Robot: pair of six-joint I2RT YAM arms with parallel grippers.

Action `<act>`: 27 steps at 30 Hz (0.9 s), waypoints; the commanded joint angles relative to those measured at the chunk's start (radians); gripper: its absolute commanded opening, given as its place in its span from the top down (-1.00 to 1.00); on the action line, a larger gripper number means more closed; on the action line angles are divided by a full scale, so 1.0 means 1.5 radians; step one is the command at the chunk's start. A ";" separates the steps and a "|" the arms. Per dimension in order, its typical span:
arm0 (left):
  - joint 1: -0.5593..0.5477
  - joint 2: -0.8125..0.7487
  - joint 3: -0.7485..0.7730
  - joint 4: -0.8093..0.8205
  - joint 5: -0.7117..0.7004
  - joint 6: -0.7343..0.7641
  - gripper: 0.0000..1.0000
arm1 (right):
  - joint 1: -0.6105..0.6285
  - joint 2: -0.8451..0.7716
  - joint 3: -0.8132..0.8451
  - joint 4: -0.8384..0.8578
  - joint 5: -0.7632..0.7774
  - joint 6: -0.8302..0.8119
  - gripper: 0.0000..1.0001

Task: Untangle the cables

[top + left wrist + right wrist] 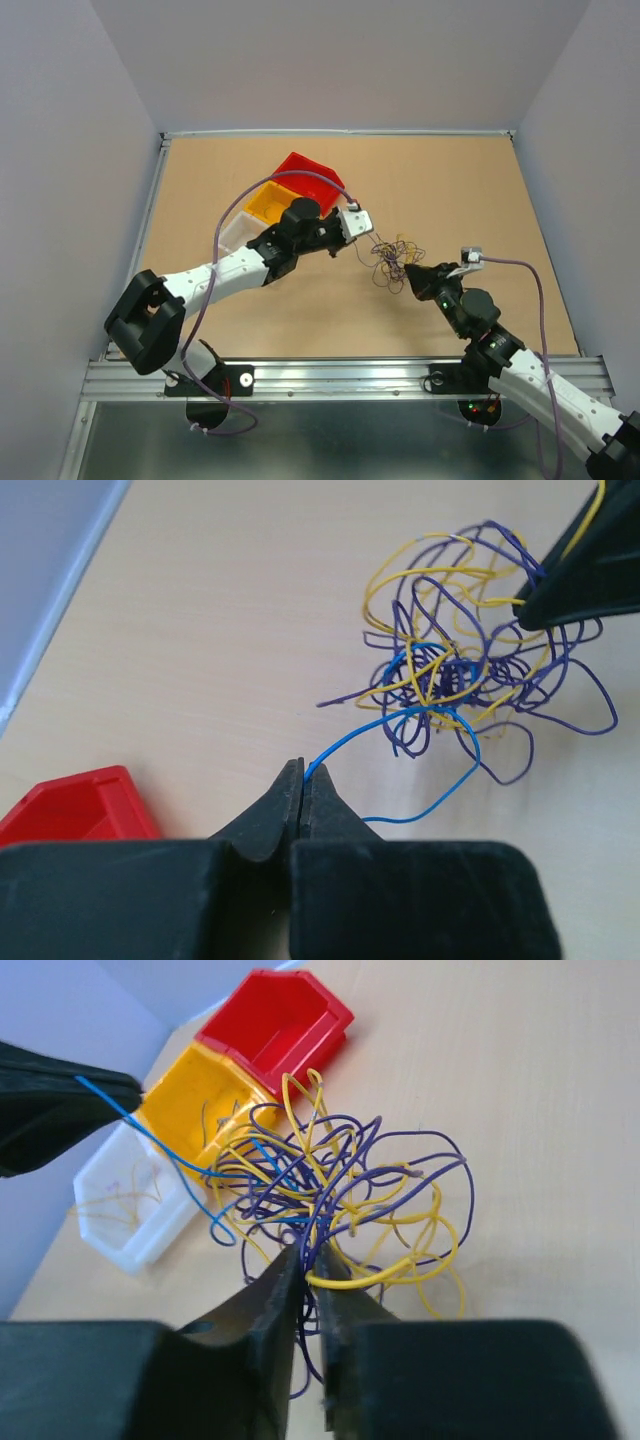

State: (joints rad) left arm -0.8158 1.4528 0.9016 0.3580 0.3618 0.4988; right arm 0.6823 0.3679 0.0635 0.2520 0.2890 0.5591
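Nearest the arm bases, the right pincer [311, 1260] is clenched on strands at the near edge of the cables [340, 1185]. This looks meant to anchor the clump so that it cannot slide when something is drawn out of it. The cables hang in one loose tangle above the worktop [470, 190], between the two pincers and roughly mid-table. Three colours show: purple, yellow and blue. The purple and yellow loops are too knotted to count. On the far side, the left pincer [304, 772] is clenched on a single blue wire [350, 740], whose other end runs into the tangle. Holding it by a free length probably allows a pull away from the anchored side. Beyond the left pincer stand three bins, one white bin [230, 232], one yellow bin [262, 205] and one red bin [318, 175], likely for sorted strands.
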 commanded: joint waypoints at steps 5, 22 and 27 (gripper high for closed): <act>0.056 -0.115 -0.016 0.065 0.038 -0.111 1.00 | 0.003 -0.011 -0.047 0.025 0.064 0.048 -0.50; 0.054 -0.089 0.029 -0.028 0.206 -0.083 1.00 | 0.003 0.192 -0.012 0.358 -0.258 -0.165 -0.37; 0.043 -0.076 0.044 -0.063 0.231 -0.070 1.00 | 0.005 0.322 0.045 0.393 -0.271 -0.191 -0.28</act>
State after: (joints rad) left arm -0.7364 1.3426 0.9047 0.2764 0.6434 0.3721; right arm 0.6823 0.7654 0.0639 0.7124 -0.0669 0.3416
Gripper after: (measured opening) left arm 0.033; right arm 0.653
